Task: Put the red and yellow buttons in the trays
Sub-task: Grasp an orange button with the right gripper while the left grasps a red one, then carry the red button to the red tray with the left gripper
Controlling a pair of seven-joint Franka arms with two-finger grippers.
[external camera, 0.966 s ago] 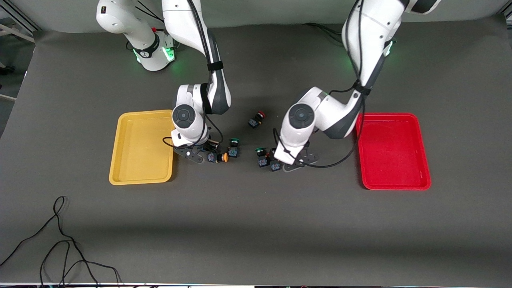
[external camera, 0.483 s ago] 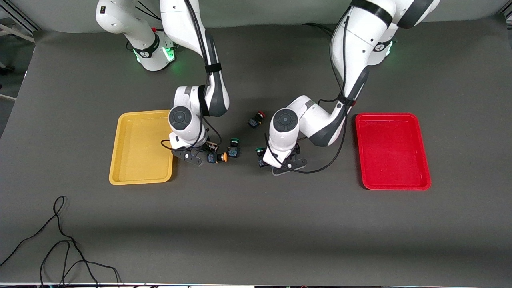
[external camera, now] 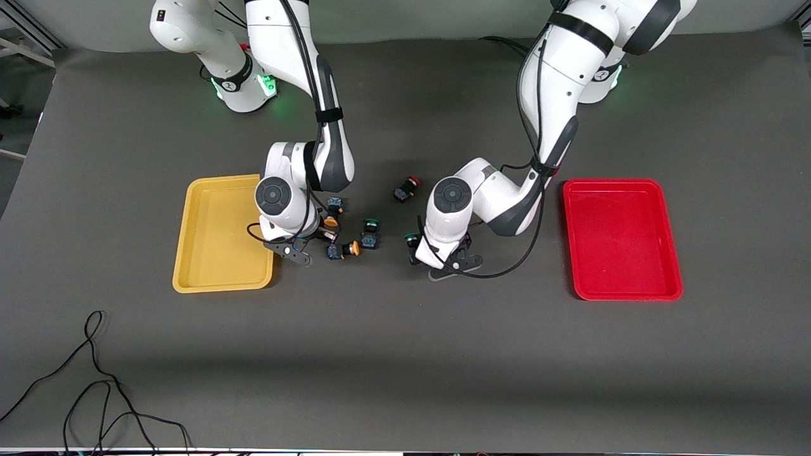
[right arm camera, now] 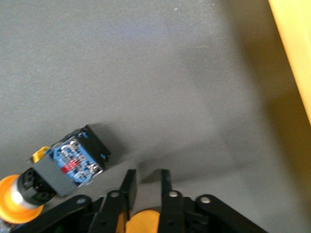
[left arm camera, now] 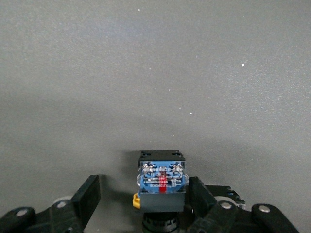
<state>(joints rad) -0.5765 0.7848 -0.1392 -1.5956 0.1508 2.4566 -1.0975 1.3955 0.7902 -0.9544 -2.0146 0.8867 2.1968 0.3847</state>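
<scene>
My right gripper is shut on a yellow button, whose orange cap shows between the fingers. It hovers beside the yellow tray. A second yellow button lies on the mat just by it and also shows in the right wrist view. My left gripper is open and low on the mat. It straddles a black button with a bluish base whose cap is hidden. A red button lies farther from the camera, between the arms. The red tray holds nothing.
A green button lies beside the loose yellow one. Another green cap shows at the edge of my left hand. A black cable lies near the front corner at the right arm's end. The yellow tray rim is close to my right fingers.
My right gripper has shifted toward the yellow tray, and the yellow button now shows beside it. My left gripper has moved toward the right arm's end, covering the button by the green one.
</scene>
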